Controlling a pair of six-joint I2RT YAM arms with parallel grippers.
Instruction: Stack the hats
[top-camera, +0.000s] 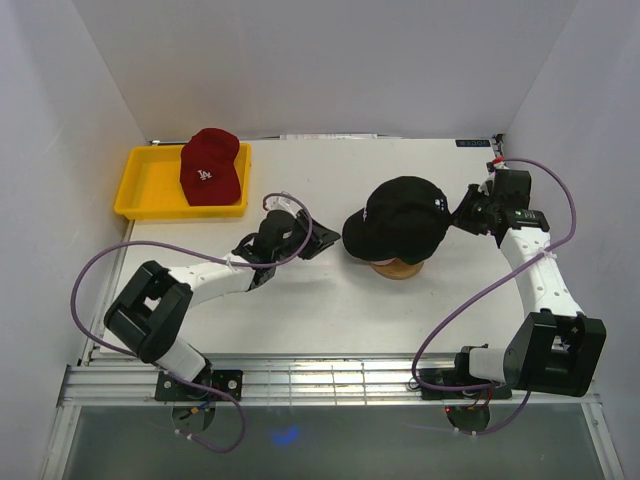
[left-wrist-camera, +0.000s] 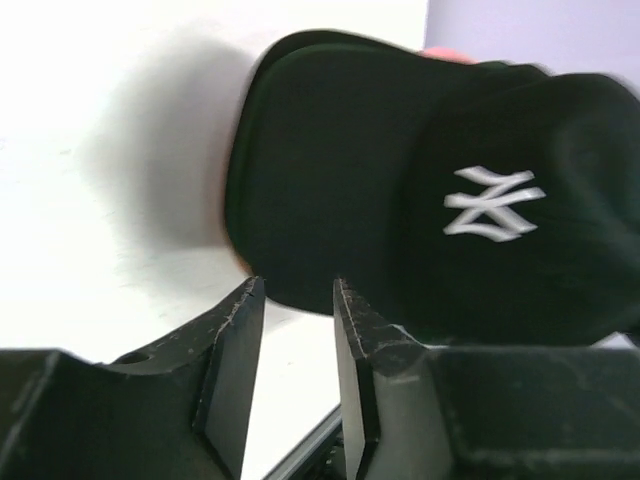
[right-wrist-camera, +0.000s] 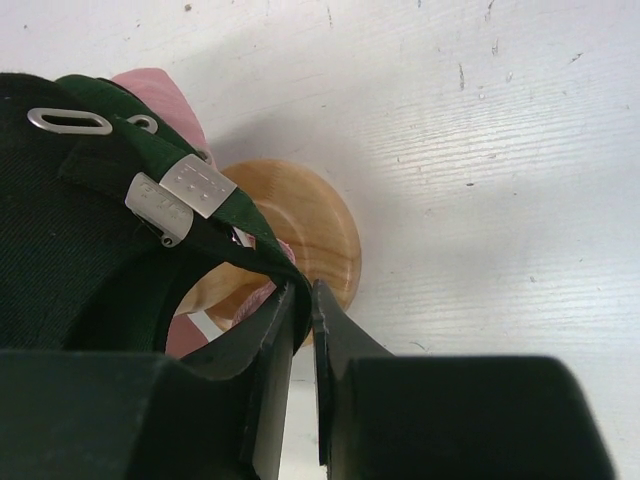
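Caps: red cap, lettering unreadable, in the far-left tray; black "NY" cap and pink cap stacked mid-surface. Left pincer apart; right pincer nearly together, grip unclear.

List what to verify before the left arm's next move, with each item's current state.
1. NY cap seated on wooden stand: ok.
2. Right fingers closed on its rear strap: ok.
3. Left fingers open: ok.
4. Left fingers clear of the brim: cannot tell; its edge sits right at their tips.
5. Red cap crown up in yellow tray, nothing on top of it: ok.
6. All hats stacked: not ok.
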